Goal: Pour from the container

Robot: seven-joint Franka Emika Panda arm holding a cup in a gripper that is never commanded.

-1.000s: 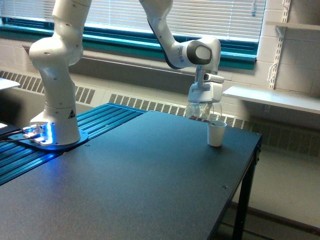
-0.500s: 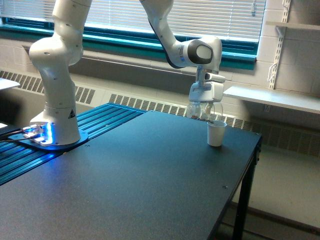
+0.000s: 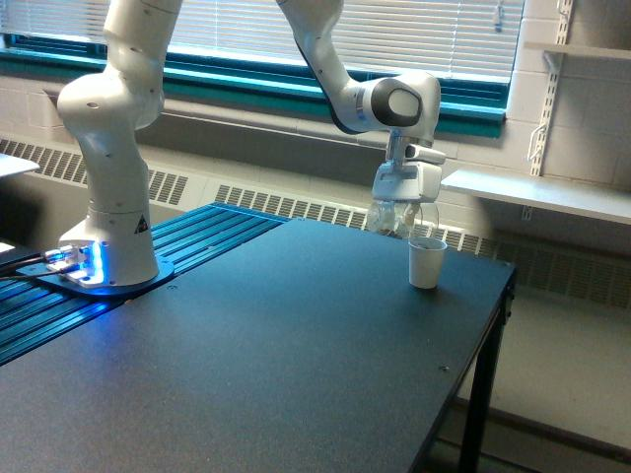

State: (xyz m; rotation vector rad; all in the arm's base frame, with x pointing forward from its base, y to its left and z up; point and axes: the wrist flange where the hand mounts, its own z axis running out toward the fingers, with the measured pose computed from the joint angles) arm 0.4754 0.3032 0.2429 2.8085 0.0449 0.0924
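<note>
At the same height as a second ago, one gripper (image 3: 401, 209) holds its jaws closed on one clear container (image 3: 394, 219), just above one white cup (image 3: 426, 263) on the tabletop (image 3: 256, 355).

Daylight enters through the slatted window blinds (image 3: 296, 30) behind the arm, leaving the room evenly but moderately lit, with a soft sheen on the dark table (image 3: 246, 374), a blue glow at the robot base (image 3: 84, 264), and mild softness and graininess throughout.
</note>
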